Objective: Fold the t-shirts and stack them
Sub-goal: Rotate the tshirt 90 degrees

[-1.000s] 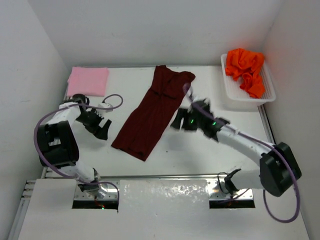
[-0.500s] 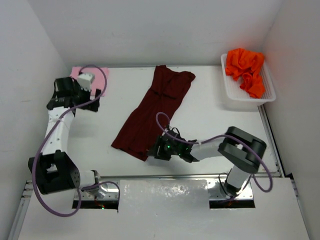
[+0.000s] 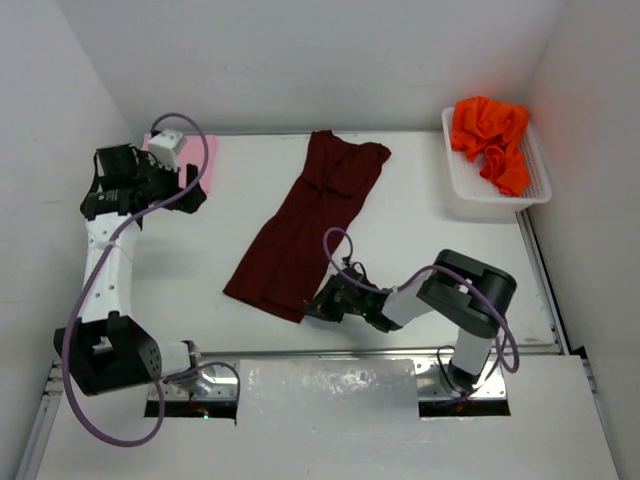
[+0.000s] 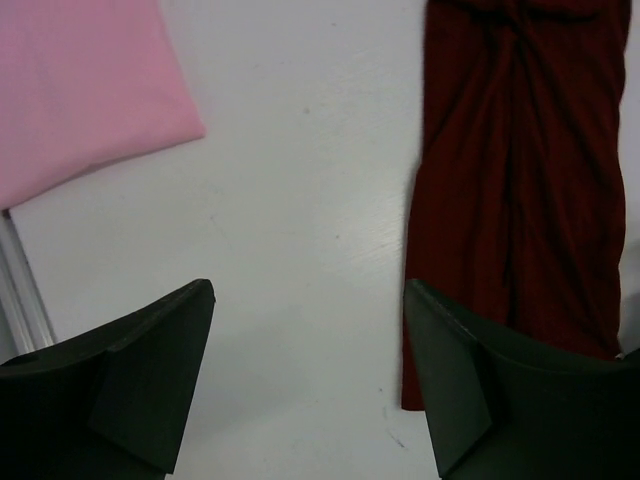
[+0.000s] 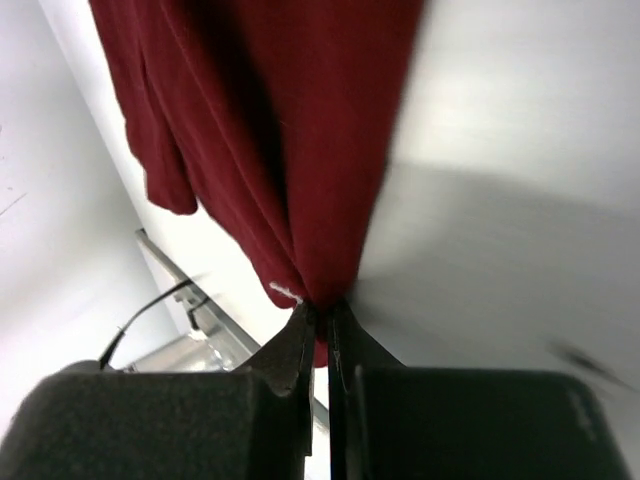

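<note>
Over the desk [image 3: 420, 230], seen from above, the right gripper [image 3: 320, 303] has swung to the maroon t-shirt's [image 3: 310, 215] near corner, and the left gripper [image 3: 188, 188] has retreated beside the flat, folded pink t-shirt [image 3: 205, 155]. Left wrist: jaws apart, holding nothing. Right wrist: jaws clamped on the limp, creased maroon hem, so a straightening pull looks imminent.

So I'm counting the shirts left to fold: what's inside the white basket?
A crumpled orange t-shirt fills the far part of the basket. The near part of its floor looks bare. Anything beneath the shirt is covered and cannot be seen.
</note>
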Controlling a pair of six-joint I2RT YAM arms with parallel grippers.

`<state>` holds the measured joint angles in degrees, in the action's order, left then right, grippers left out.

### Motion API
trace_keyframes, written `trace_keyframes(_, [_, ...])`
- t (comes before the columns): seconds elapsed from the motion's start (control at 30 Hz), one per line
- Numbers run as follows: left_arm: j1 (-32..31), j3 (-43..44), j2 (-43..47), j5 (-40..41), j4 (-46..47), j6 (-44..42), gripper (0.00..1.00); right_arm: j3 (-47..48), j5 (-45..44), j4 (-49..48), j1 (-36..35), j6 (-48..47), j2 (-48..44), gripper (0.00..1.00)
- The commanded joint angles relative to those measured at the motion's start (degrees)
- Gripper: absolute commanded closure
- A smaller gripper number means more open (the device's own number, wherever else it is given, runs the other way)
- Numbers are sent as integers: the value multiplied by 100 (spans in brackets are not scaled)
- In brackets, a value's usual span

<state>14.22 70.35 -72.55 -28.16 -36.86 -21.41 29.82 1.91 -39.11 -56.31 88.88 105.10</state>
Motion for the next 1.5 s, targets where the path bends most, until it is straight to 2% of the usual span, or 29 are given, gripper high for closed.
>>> trace_keyframes(0.0, [-434, -212, 206, -717, -225, -634, 26, -660, -227, 299, 261, -274, -454, 100])
trace_keyframes(0.03, [-733, -362, 259, -578, -181, -706, 27, -1106, -218, 247, 348, -327, -612, 100])
trace_keyframes(0.07, [-1084, -546, 364, 33, -59, -707, 28, -1328, -26, 72, 584, -397, -935, 100])
trace_keyframes(0.1, [-1880, -922, 408, 361, 151, -768, 28, -1669, 411, 27, 726, -659, -1087, 100])
trace_keyframes(0.13, [-2253, -1083, 461, 825, 257, -794, 29, -1768, 694, 261, 1040, -844, -1393, 100])
trace_keyframes(0.17, [-2840, -1285, 479, 1021, 415, -864, 29, -1856, 1175, 899, 1270, -1342, -1535, 100])
trace_keyframes(0.2, [-3063, -1330, 479, 1023, 478, -908, 29, -1875, 1180, 905, 1272, -1643, -1693, 100])
trace_keyframes(0.23, [-3292, -1357, 453, 1136, 504, -987, 28, -1884, 1450, 1741, 1385, -1916, -1851, 100])
trace_keyframes(0.27, [-3720, -1322, 418, 1216, 452, -1101, 28, -1919, 1513, 2071, 1421, -2362, -2201, 100])
trace_keyframes(0.43, [-5111, -1418, 399, 2233, -49, -2313, 27, -3051, 2013, 2713, 1754, -2577, -3345, 100])
trace_keyframes(0.47, [-5566, -1732, 504, 2332, -101, -2837, 28, -3253, 2050, 2925, 1825, -2786, -3791, 100])
trace_keyframes(0.53, [-5964, -2181, 1039, 2377, -93, -3463, 28, -3325, 2033, 3610, 1957, -3025, -4285, 100])
trace_keyframes(0.57, [-6314, -2705, 1259, 2316, -32, -3884, 28, -3316, 1945, 3865, 1984, -3261, -4513, 100])
trace_keyframes(0.6, [-6430, -3015, 1522, 2167, 82, -4724, 28, -3177, 1884, 4154, 2019, -3385, -4907, 100])
trace_keyframes(0.67, [-6598, -3900, 2243, 1930, 493, -5589, 28, -3010, 1830, 4718, 2028, -3727, -5183, 81])
trace_keyframes(0.7, [-6616, -4202, 2463, 1798, 626, -6464, 29, -2722, 1813, 4876, 2045, -3833, -5271, 74])
trace_keyframes(0.77, [-6634, -4860, 2834, 1499, 864, -7155, 34, -2509, 1830, 5220, 2063, -4062, -5394, 63])
trace_keyframes(0.8, [-6634, -5020, 2887, 1385, 1178, -7489, 35, -2360, 1874, 5308, 2072, -4115, -5412, 61])
trace_keyframes(0.9, [-6686, -5215, 2407, 1322, 1708, -7405, 35, -2192, 2049, 5501, 2072, -4265, -5439, 59])
trace_keyframes(1.03, [-6984, -4917, 1791, 1208, 2016, -6851, 29, -2104, 2357, 5458, 2063, -4344, -5491, 58])
trace_keyframes(1.23, [-7573, -5144, 1499, 1067, 2270, -6553, 32, -1568, 2840, 5642, 2063, -4818, -5509, 59])
trace_keyframes(1.33, [-7750, -5364, 1420, 1155, 2796, -6228, 37, -1339, 2553, 5695, 2072, -4819, -5623, 65])
trace_keyframes(1.47, [-7767, -5382, 1104, 1243, 3009, -6086, 41, -1557, 2042, 5406, 2072, -4371, -5501, 65])
